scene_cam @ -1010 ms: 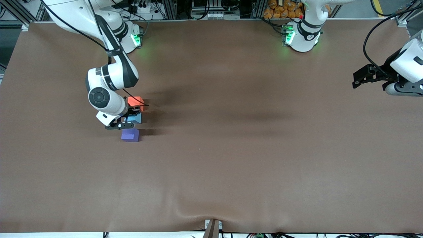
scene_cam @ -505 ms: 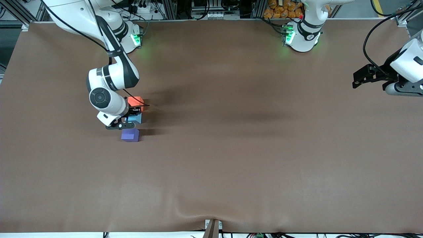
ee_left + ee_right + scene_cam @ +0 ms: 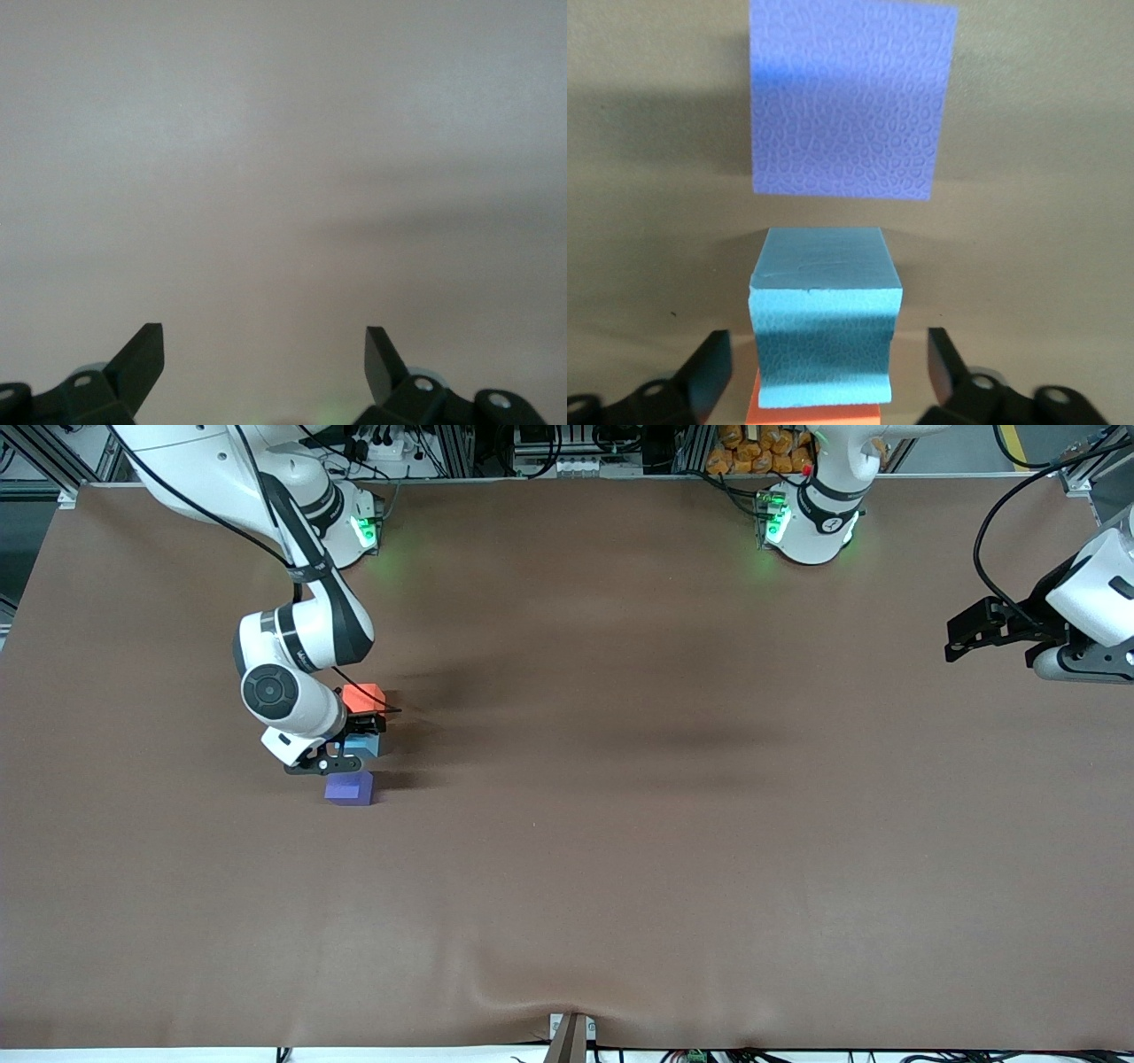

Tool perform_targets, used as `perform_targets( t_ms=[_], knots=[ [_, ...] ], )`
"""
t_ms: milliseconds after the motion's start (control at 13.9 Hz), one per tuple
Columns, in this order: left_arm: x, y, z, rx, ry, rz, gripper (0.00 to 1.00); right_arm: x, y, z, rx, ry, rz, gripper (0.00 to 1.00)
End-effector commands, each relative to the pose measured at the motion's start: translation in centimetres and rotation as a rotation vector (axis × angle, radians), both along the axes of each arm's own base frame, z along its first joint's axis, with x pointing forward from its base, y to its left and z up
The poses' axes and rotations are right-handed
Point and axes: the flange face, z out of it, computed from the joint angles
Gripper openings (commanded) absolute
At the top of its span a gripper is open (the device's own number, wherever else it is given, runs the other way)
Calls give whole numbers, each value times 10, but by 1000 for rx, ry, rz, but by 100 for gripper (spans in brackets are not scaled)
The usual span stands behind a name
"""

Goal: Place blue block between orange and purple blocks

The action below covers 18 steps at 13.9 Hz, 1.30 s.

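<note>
The blue block sits on the table between the orange block and the purple block, close to the orange one, with a small gap to the purple one. My right gripper is low over the blue block. In the right wrist view its fingers stand open on either side of the blue block, not touching it, with the purple block and an edge of the orange block in line. My left gripper waits open and empty over the left arm's end of the table; it also shows in the left wrist view.
The brown table cover has a raised wrinkle near its edge closest to the front camera. The two arm bases stand along the farthest edge.
My right arm's wrist has shifted very slightly. The three blocks and the left arm have not moved.
</note>
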Motion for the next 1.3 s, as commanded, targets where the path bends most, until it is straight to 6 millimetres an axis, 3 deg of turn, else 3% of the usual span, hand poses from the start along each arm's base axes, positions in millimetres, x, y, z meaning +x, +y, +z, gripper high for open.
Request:
perform_targets(
  t_ms=[0, 288, 577, 938, 1154, 1226],
  knots=[
    [4, 3, 5, 8, -6, -2, 100, 32, 3, 43, -16, 32, -8, 100],
    [4, 3, 5, 6, -6, 0, 100, 76, 4, 136, 3, 59, -55, 100],
    [4, 3, 6, 4, -13, -2, 100, 117, -54, 249, 104, -21, -176, 100],
    [5, -1, 8, 4, -29, -8, 100, 116, -124, 362, 112, -96, -268, 100],
    [8, 4, 9, 3, -44, -2, 100, 96, -162, 408, 107, -86, -324, 100],
    [8, 4, 9, 3, -50, -3, 100, 85, -167, 423, 102, -76, -331, 100]
  ],
)
